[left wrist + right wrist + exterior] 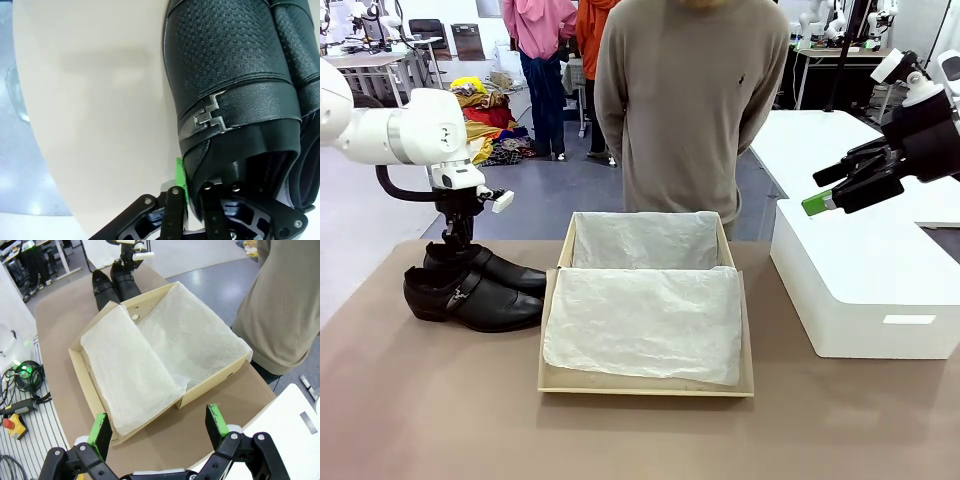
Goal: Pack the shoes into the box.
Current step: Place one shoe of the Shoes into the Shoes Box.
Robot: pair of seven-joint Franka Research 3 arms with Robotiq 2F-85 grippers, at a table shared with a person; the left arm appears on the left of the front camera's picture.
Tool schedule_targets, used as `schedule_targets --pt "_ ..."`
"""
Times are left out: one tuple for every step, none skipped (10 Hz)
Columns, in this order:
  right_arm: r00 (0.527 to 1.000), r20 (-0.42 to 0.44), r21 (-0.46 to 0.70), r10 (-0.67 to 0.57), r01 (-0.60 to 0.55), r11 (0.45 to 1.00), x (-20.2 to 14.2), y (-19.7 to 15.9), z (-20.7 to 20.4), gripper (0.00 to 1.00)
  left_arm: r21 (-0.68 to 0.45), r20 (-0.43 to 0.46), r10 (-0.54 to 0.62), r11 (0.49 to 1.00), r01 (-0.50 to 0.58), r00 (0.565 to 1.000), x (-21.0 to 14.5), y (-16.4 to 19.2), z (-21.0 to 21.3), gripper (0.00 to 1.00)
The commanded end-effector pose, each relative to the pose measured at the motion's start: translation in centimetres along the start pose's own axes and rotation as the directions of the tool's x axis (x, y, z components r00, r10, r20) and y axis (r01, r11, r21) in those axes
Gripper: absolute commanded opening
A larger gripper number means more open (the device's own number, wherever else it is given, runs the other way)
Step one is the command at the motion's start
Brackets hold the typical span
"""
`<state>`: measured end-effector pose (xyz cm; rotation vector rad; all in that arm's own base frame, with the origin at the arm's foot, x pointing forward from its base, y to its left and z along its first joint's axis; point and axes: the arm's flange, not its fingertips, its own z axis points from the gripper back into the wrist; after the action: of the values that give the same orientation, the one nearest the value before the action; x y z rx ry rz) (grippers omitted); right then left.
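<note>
Nearest the front camera, the box is seen open at the middle of the table, lined with crinkled white tissue. The shoes are set side by side on the table just left of it, outside it, toes pointed toward the box. The left gripper is lowered onto the heel end of the farther shoe; in its wrist view one green pad is pressed against the outside of the heel wall while the other finger is sunk inside the opening, so the wall is pinched. The right gripper is held high above a white box at the right, fingers spread wide. A person is stood behind the box.
</note>
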<state>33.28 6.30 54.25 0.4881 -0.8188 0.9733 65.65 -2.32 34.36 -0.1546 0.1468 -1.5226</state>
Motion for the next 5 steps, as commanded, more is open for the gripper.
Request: schedule_targets --pt "1.0 0.021 0.012 0.023 -0.023 1.0 0.1 -0.4 -0.1 1.0 0.004 -0.022 0.015 1.0 -0.015 1.0 -0.4 0.3 0.3 0.0" --pt "1.0 0.021 0.012 0.023 -0.023 1.0 0.1 -0.4 -0.1 1.0 0.007 -0.024 0.017 1.0 -0.017 1.0 -0.4 0.3 0.3 0.0" --pt "1.0 0.021 0.012 0.023 -0.023 1.0 0.1 -0.4 -0.1 1.0 0.013 -0.024 0.018 1.0 -0.018 1.0 -0.5 0.2 0.5 0.0" --pt "1.0 0.021 0.012 0.023 -0.023 1.0 0.1 -0.4 -0.1 1.0 0.023 -0.032 0.022 1.0 -0.021 0.999 -0.5 0.1 0.9 0.0" --pt "1.0 0.021 0.012 0.023 -0.023 1.0 0.1 -0.4 -0.1 1.0 0.044 -0.027 0.031 0.999 -0.03 0.999 -0.8 -0.2 1.9 0.0"
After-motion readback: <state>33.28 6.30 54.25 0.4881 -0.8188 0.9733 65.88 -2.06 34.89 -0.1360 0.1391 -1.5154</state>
